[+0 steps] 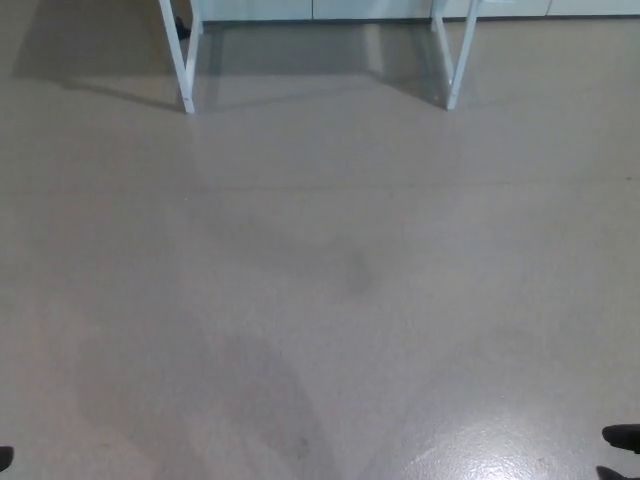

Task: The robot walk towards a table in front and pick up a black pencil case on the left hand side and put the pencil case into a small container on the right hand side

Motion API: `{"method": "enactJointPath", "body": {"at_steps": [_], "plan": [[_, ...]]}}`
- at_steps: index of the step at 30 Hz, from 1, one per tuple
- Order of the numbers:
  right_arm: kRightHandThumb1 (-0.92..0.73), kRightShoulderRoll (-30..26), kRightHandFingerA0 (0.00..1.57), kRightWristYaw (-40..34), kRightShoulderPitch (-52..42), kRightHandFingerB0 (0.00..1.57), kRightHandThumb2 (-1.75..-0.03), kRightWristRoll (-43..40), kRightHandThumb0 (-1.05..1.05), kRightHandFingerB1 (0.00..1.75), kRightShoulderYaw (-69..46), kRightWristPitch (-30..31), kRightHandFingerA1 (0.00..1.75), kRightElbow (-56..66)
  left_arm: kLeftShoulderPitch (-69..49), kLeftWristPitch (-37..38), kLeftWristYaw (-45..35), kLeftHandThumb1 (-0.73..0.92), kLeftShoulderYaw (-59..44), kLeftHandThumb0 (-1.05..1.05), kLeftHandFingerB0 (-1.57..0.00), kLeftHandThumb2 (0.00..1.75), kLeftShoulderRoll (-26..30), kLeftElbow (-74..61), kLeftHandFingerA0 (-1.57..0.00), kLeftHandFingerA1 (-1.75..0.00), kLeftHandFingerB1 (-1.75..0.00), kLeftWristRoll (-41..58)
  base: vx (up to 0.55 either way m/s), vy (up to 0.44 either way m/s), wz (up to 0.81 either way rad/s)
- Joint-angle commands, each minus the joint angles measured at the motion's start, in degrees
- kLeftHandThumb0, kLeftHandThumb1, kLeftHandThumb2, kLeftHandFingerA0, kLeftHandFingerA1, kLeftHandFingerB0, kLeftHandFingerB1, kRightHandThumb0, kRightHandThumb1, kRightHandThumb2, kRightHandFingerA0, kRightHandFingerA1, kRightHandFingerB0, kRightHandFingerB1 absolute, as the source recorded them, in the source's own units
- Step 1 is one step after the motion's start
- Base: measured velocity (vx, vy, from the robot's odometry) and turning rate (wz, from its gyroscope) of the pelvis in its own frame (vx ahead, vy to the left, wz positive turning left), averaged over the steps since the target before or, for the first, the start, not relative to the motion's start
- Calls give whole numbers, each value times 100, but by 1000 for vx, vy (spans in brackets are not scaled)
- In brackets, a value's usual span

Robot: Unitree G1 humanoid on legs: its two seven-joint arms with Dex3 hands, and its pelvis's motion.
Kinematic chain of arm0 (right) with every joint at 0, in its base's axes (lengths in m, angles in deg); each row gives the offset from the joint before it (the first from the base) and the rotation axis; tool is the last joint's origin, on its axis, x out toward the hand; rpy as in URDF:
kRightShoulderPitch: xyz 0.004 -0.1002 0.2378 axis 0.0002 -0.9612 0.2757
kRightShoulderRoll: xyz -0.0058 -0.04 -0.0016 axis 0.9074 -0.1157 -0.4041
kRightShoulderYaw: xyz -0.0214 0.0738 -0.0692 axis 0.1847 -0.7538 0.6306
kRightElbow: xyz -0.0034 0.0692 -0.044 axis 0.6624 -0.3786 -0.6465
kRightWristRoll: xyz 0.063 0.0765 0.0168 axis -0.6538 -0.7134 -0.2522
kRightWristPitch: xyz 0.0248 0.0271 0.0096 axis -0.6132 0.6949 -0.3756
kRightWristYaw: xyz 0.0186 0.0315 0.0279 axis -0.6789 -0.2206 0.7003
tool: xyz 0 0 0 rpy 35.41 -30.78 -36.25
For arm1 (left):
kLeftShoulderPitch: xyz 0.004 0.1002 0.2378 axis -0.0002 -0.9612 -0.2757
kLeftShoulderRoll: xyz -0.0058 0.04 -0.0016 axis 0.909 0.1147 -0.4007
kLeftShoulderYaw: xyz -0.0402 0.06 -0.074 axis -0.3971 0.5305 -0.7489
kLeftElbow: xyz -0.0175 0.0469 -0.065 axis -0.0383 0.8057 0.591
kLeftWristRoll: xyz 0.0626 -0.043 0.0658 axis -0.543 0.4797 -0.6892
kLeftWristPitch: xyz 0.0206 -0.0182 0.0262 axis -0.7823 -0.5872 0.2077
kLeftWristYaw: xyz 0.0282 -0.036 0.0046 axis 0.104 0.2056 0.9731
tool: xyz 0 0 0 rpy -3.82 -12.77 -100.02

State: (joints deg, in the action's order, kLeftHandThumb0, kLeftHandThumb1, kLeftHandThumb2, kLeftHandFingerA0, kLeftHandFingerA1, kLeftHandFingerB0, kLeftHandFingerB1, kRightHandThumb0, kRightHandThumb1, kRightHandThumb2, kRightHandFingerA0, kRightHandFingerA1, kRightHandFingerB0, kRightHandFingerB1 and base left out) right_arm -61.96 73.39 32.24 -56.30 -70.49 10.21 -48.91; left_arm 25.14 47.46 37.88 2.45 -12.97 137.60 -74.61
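Only the white legs of the table (184,62) show, at the top of the head view; its top is out of the picture. Neither the black pencil case nor the small container is visible. A small black part of my right hand (622,437) pokes in at the bottom right corner. A black sliver of my left hand (3,458) shows at the bottom left edge. Both hands are far from the table, and too little of them is seen to tell how they stand.
Grey, slightly glossy floor (320,300) stretches between me and the table. A second white table leg (452,65) stands at the top right. A pale wall base runs along behind the legs.
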Motion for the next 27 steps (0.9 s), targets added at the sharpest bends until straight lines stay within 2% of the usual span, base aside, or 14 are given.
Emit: {"method": "enactJointPath", "body": {"at_steps": [1,8,12,19,24,25,27], "plan": [[-46,-137,76,-160,-49,67,-53,-56,-29,51,-29,-419,58,-163,-51,294,-168,54,-62,-57,-12,79,104,82,-20,-44,-39,132,0,0,0],[-47,-132,74,-69,-165,66,-53,-129,-28,51,-65,-561,58,-292,-138,352,-224,53,-22,-57,-12,80,115,117,-21,-45,-40,95,0,0,0],[-47,-86,75,-118,-789,65,-53,-64,-28,51,21,-783,58,-337,-714,475,-223,56,114,-57,-10,80,159,45,-19,-43,-38,-48,61,-6,-5],[-48,-68,70,-41,-1041,64,-54,-166,-25,50,-29,-818,56,-397,-866,439,-137,55,238,-56,-12,81,123,39,-22,-45,-39,-74,32,-8,12],[-49,-77,74,-113,-1042,64,-54,-103,-27,50,46,-842,58,-385,-873,504,-254,57,221,-54,-11,80,142,71,-18,-44,-39,16,88,168,-16],[-49,-80,74,-112,-1013,64,-54,-108,-27,50,50,-836,58,-389,-850,501,-249,57,219,-54,-11,80,139,75,-18,-44,-39,19,224,485,171],[-49,-86,75,-132,-992,65,-54,-103,-26,50,71,-832,57,-375,-803,488,-190,57,315,-54,-11,80,189,58,-20,-44,-39,-107,157,327,-34]]}}
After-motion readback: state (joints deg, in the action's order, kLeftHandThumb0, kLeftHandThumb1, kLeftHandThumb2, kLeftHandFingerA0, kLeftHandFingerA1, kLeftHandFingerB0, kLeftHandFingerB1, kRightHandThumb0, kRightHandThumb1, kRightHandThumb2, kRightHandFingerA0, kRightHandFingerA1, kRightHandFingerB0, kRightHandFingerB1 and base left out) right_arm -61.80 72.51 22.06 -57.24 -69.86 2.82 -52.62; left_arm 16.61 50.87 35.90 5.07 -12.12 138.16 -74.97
